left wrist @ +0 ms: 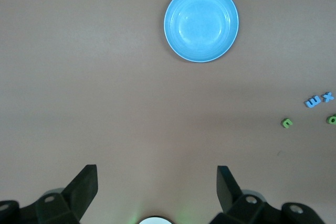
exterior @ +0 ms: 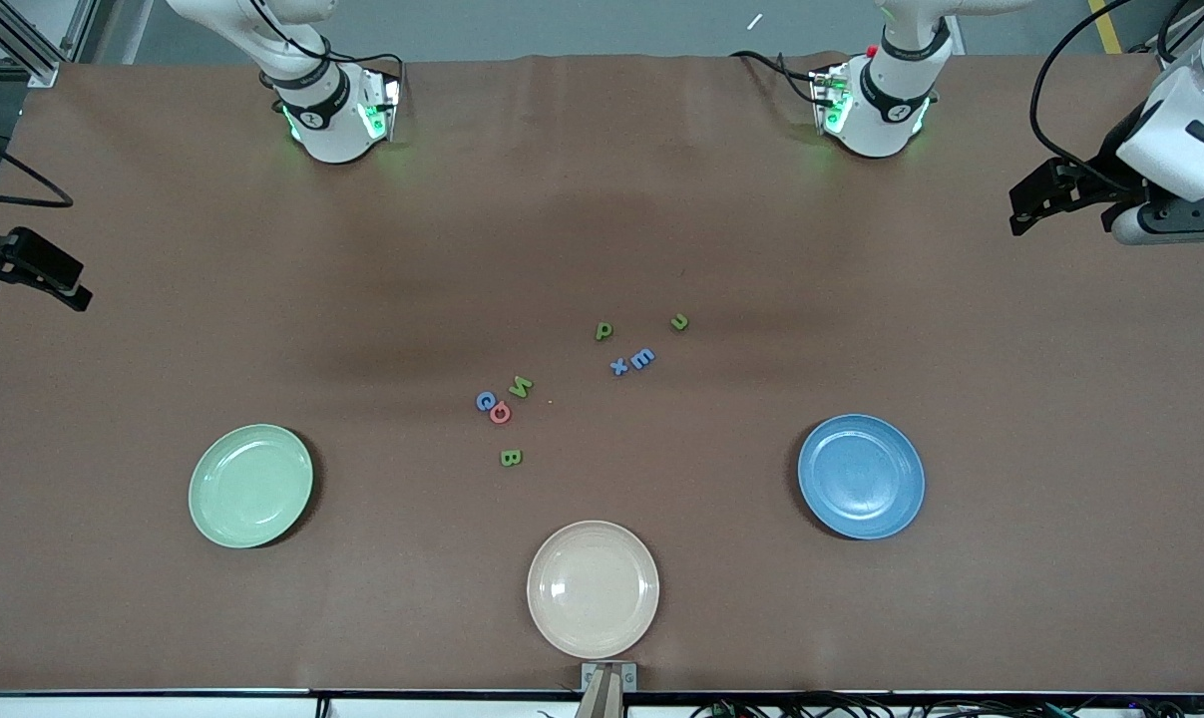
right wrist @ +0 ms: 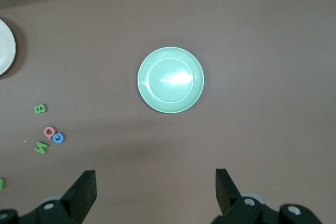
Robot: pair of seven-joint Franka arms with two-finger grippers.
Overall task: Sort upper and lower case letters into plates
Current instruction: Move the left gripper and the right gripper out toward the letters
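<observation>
Several tiny letters lie mid-table in two loose groups. A green p [exterior: 603,330], a green u [exterior: 678,322], a blue m [exterior: 642,358] and a blue x [exterior: 618,366] form one. A green N [exterior: 520,386], a blue C [exterior: 484,401], a red letter [exterior: 500,412] and a green B [exterior: 511,457] form the other. The pale green plate [exterior: 250,486] and the blue plate [exterior: 861,476] are bare. My left gripper [left wrist: 157,182] hangs open, high over the left arm's end of the table. My right gripper [right wrist: 156,184] hangs open over the right arm's end.
A cream plate [exterior: 593,588] sits nearest the front camera, between the two coloured plates and near the table's edge. Both arm bases [exterior: 337,110] stand along the edge farthest from the front camera. Cables run along the edge by the front camera.
</observation>
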